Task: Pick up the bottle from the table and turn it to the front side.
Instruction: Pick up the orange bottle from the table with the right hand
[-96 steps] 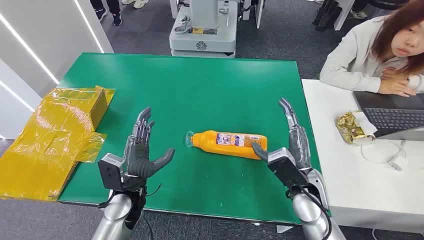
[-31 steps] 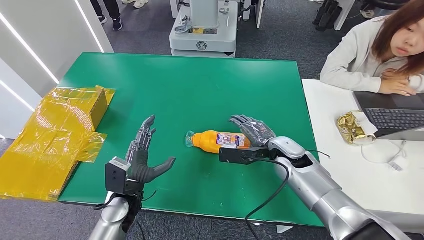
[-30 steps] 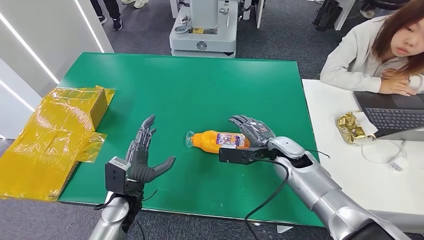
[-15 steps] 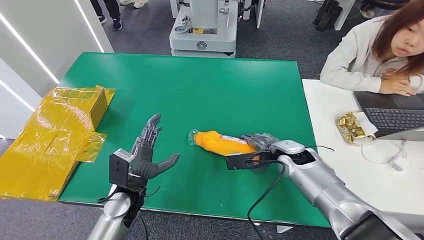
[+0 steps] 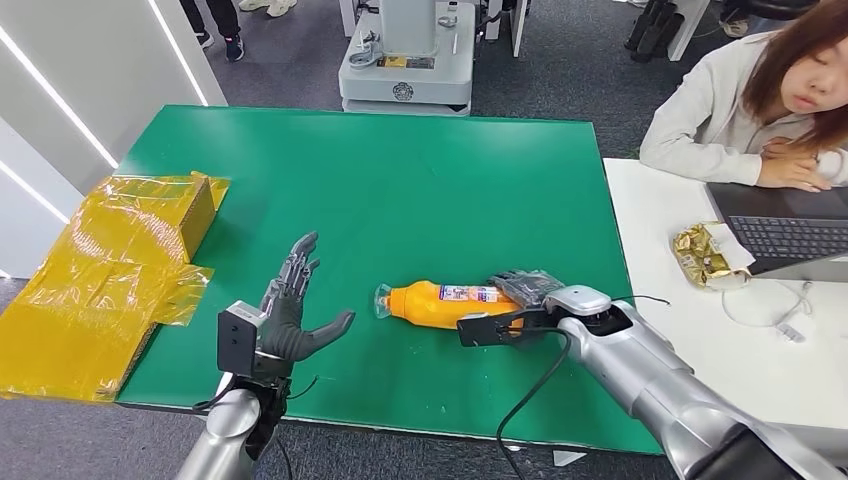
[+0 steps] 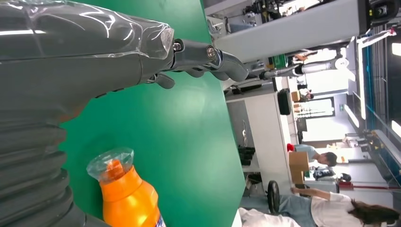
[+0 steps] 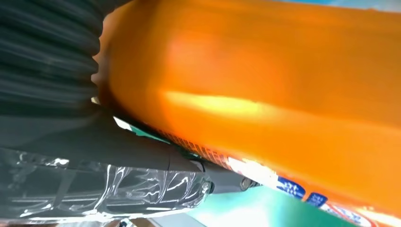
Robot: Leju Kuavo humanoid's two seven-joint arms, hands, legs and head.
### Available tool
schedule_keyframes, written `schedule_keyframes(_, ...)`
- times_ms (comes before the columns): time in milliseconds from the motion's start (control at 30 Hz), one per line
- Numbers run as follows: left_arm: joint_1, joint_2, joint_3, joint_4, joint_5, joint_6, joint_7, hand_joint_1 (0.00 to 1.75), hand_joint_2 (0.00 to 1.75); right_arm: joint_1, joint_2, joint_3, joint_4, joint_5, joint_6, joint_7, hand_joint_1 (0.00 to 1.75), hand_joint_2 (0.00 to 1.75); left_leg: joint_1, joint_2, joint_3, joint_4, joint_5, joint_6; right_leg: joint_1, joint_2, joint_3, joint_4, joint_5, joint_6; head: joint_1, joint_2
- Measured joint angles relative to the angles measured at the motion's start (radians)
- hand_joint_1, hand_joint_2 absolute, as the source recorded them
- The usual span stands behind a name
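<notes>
The right hand (image 5: pixel 522 300) is open at the base end of the orange bottle (image 5: pixel 440 303) — thumb on the near side, fingers (image 5: pixel 520 283) over the far side. The bottle lies on its side on the green table (image 5: pixel 400 180), its clear-capped neck pointing away from that hand toward the left hand (image 5: pixel 285 320). The left hand holds nothing — fingers spread, palm turned toward the bottle, near the cap but apart from it. Beyond the left hand, at the table's edge, sits a yellow-wrapped box (image 5: pixel 150 220).
</notes>
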Motion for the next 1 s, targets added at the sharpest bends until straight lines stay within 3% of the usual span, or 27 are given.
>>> schedule_keyframes(100, 0.007, 0.002, 0.000, 0.000, -0.002, 0.010, -0.008, 0.00, 1.75, 0.008, 0.000, 0.004, 0.001, -0.001, -0.052, -0.012, 0.08, 1.75, 0.000, 0.000, 0.000, 0.000, 0.000, 0.000, 0.000, 0.000, 0.000, 0.000, 0.000, 0.000, 0.000, 0.000)
schedule_keyframes(233, 0.012, 0.003, 0.000, 0.001, -0.004, 0.013, -0.012, 0.00, 1.75, 0.016, 0.002, 0.007, 0.005, -0.001, -0.103, -0.029, 0.45, 1.75, 0.000, 0.000, 0.000, 0.000, 0.000, 0.000, 0.000, 0.000, 0.000, 0.000, 0.000, 0.000, 0.000, 0.000)
schedule_keyframes(367, 0.011, 0.003, 0.000, 0.006, -0.006, 0.014, -0.017, 0.00, 1.75, 0.017, 0.009, 0.008, 0.013, -0.001, -0.124, -0.045, 1.17, 1.75, 0.000, 0.000, 0.000, 0.000, 0.000, 0.000, 0.000, 0.000, 0.000, 0.000, 0.000, 0.000, 0.000, 0.000)
schedule_keyframes(467, 0.011, 0.004, 0.000, 0.009, -0.006, 0.014, -0.018, 0.00, 1.75, 0.017, 0.015, 0.008, 0.018, -0.001, -0.134, -0.050, 1.36, 1.75, 0.000, 0.000, 0.000, 0.000, 0.000, 0.000, 0.000, 0.000, 0.000, 0.000, 0.000, 0.000, 0.000, 0.000)
schedule_keyframes(667, 0.012, 0.004, 0.000, 0.009, -0.006, 0.015, -0.018, 0.00, 1.75, 0.017, 0.026, 0.008, 0.027, -0.004, -0.148, -0.057, 1.39, 1.75, 0.000, 0.000, 0.000, 0.000, 0.000, 0.000, 0.000, 0.000, 0.000, 0.000, 0.000, 0.000, 0.000, 0.000)
schedule_keyframes(867, 0.012, 0.004, 0.000, 0.009, -0.006, 0.017, -0.019, 0.00, 1.75, 0.017, 0.036, 0.008, 0.036, -0.007, -0.162, -0.071, 1.64, 1.75, 0.000, 0.000, 0.000, 0.000, 0.000, 0.000, 0.000, 0.000, 0.000, 0.000, 0.000, 0.000, 0.000, 0.000)
schedule_keyframes(1000, 0.017, 0.003, 0.000, 0.009, -0.008, 0.021, -0.021, 0.00, 1.75, 0.023, 0.037, 0.005, 0.043, -0.018, -0.180, -0.088, 1.70, 1.75, 0.000, 0.000, 0.000, 0.000, 0.000, 0.000, 0.000, 0.000, 0.000, 0.000, 0.000, 0.000, 0.000, 0.000)
